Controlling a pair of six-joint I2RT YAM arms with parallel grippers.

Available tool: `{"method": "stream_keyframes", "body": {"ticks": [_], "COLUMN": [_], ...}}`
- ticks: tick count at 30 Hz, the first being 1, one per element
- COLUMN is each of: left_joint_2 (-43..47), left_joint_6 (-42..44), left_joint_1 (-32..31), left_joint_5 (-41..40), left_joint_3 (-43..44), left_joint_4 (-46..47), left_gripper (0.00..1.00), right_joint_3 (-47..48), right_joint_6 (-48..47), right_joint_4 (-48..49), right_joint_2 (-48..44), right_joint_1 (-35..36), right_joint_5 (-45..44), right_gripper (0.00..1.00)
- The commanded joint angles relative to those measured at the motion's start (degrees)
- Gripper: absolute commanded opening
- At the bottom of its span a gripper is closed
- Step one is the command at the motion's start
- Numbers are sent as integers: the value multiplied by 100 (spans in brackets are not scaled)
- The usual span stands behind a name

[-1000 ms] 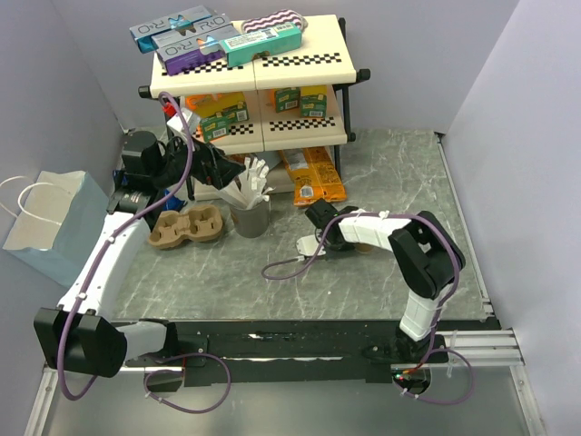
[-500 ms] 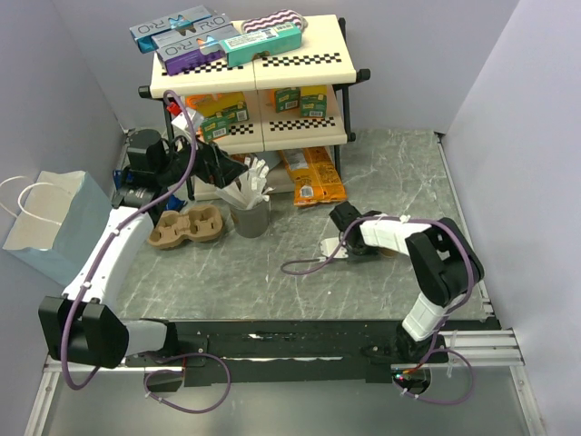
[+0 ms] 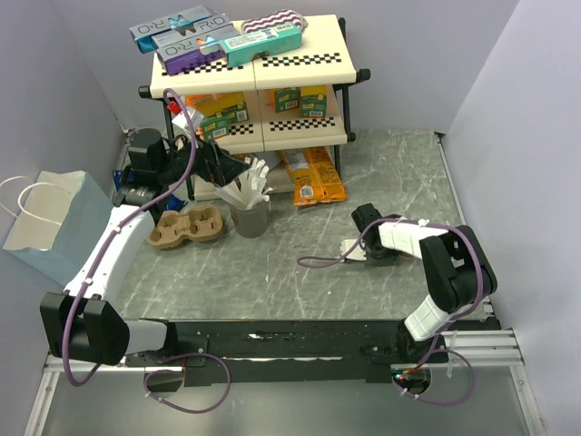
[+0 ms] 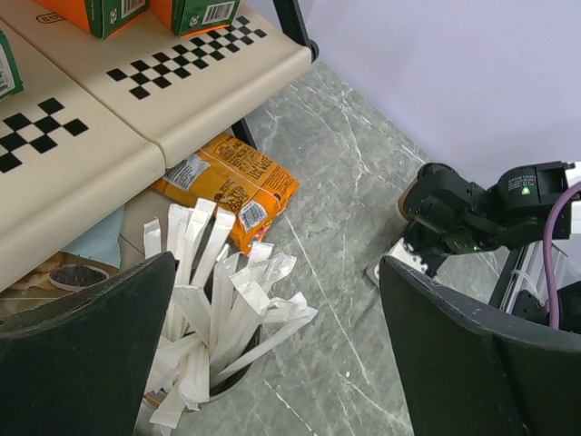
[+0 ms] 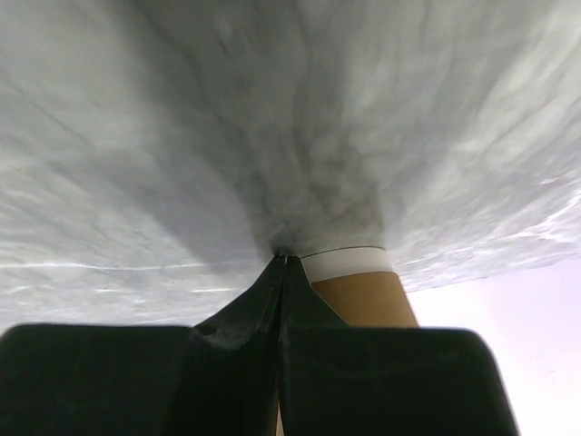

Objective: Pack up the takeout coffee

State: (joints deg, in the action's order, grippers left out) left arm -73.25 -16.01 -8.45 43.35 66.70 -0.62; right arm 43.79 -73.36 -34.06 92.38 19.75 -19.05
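Where one box [image 3: 195, 41] reads "RO", barcoded orange packet [image 4: 227, 186], tan takeout coffee [image 5: 361, 298].

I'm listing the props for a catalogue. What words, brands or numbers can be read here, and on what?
"RO": large pale letters on the grey-blue boxes atop the shelf; the rest unclear.
Teal box: print too small to read.
Orange snack bag: label and barcode blurred.
Green carton, orange carton: barcodes, digits unreadable.
Paper cup: no print showing.
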Motion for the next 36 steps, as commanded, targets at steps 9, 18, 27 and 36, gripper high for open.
{"method": "stream_keyframes", "body": {"ticks": [9, 18, 27, 36], "left_joint_2": [30, 118, 197, 592], "left_joint_6": [-157, -183, -122, 1335], "left_joint_1": [27, 27, 27, 27], "left_joint_5": [217, 226, 235, -309], "left_joint_3": [54, -69, -130, 229], "left_joint_4": [317, 317, 273, -1394], "left_gripper": [99, 99, 99, 99], "right_joint_3": [-301, 103, 323, 1366], "right_joint_6": [-301, -249, -39, 1296], "right_joint_4": [-30, 225, -29, -1505], "right_joint_2": [104, 465, 413, -800], "right_joint_1": [-902, -1526, -1562, -289], "right_joint_5": [384, 253, 532, 2641], "right_gripper": [0, 0, 0, 24]}}
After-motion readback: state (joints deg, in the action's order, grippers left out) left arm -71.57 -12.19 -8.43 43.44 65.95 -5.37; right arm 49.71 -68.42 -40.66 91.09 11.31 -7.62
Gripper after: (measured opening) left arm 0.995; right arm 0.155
